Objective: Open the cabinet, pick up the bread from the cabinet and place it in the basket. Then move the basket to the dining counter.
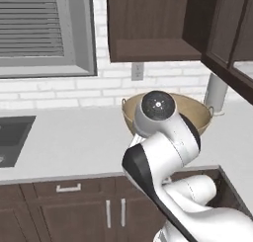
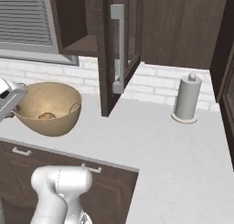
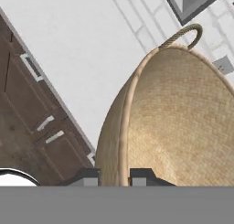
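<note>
basket [image 2: 48,109]: left-centre of right base view, on grey worktop [image 2: 183,145]
bread [image 2: 45,115]: lying in basket bottom
gripper [image 3: 114,176]: bottom centre of hand view, fingers straddle basket rim (one inside, one outside), clamped on it
cabinet [image 2: 116,49]: upper centre, door swung open
paper towel roll [image 2: 186,99]: right, upright

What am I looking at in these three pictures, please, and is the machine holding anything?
It is a white robot arm in a simulated kitchen. Two pictures come from cameras behind it, to its left and right; the third looks along its tool. On the counter stand a basket with the bread inside, and a paper roll. The cabinet above is open. The tool straddles the basket's rim; whether it pinches it, I cannot tell.
</note>
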